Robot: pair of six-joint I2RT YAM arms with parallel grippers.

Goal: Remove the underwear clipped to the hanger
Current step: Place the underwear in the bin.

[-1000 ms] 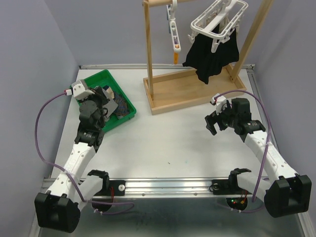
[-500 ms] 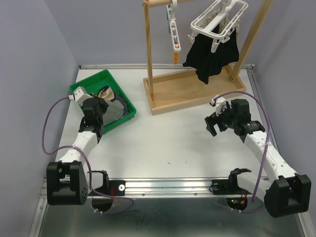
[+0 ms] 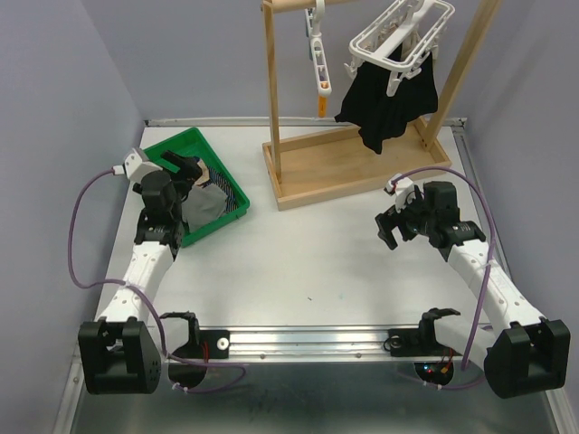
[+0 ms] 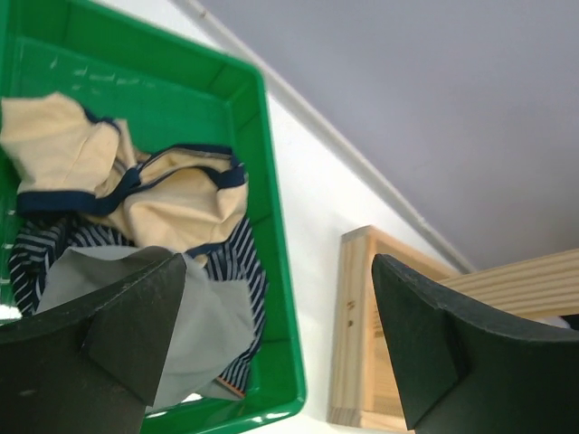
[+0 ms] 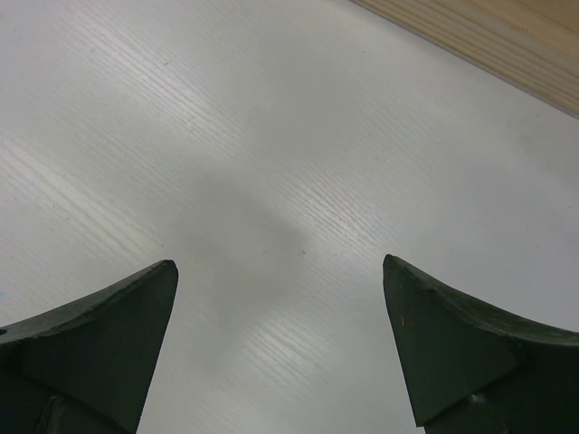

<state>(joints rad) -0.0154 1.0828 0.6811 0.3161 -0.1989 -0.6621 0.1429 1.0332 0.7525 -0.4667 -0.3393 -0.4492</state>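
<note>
Black underwear point(image 3: 389, 104) hangs clipped to the white clip hanger point(image 3: 398, 36) on the wooden rack. My left gripper point(image 3: 187, 168) point(image 4: 279, 260) stands open over the green bin point(image 3: 167, 145) point(image 4: 271, 181) with nothing between its fingers. In the bin lie tan underwear point(image 4: 172, 194), navy striped underwear point(image 4: 244, 262) and grey underwear point(image 3: 204, 206) point(image 4: 194, 316), the grey piece on top near the front rim. My right gripper point(image 3: 391, 226) point(image 5: 280, 262) is open and empty, low over the bare table, below and in front of the hanger.
The wooden rack's base point(image 3: 353, 167) point(image 4: 357, 325) lies just right of the bin, and its uprights rise at the back. A second white clip strip point(image 3: 317, 54) hangs from the rack's bar. Grey walls close in the table on the left, back and right.
My left gripper has opened and let go of the grey underwear, which now lies in the green bin. The left arm sank a little over the bin. The right arm has not moved.
</note>
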